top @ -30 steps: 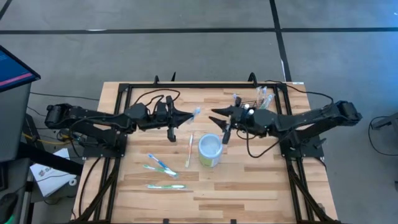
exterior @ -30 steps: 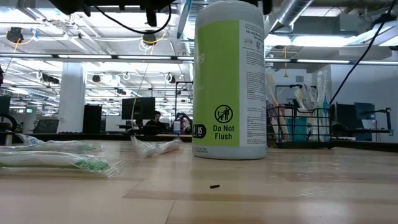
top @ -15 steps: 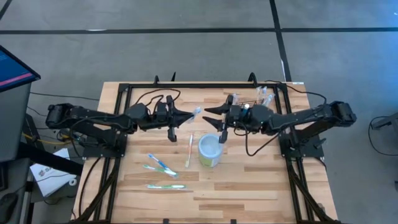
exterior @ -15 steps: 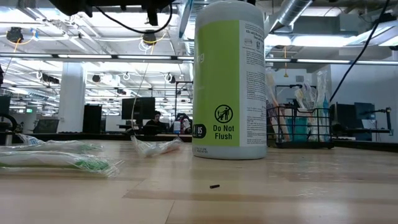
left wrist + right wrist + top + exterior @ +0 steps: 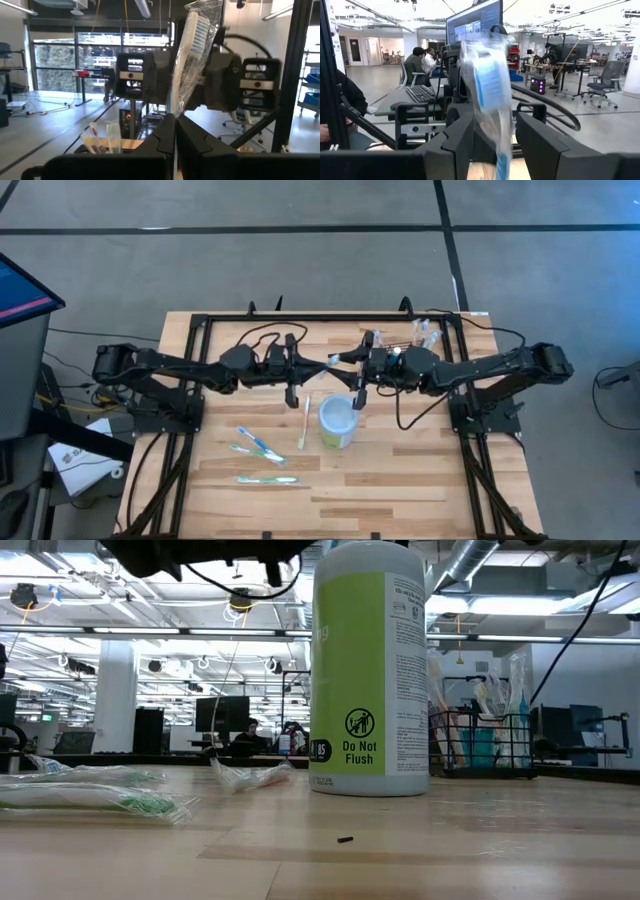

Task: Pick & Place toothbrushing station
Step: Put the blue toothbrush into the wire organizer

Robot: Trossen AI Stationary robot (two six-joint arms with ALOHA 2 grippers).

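Grippers are meeting above the wipes canister (image 5: 338, 422): your left gripper (image 5: 322, 367) is clenching a wrapped toothbrush (image 5: 189, 52), your right gripper (image 5: 340, 360) is straddling it, jaws parted.

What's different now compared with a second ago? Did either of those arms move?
The left gripper, shut on a wrapped toothbrush, has carried it toward the table's middle, up to the right gripper. That one also crept inward, and its open fingers now stand on either side of the wrapper, not yet closed. The cup, the loose toothbrushes and the black basket stayed where they were.
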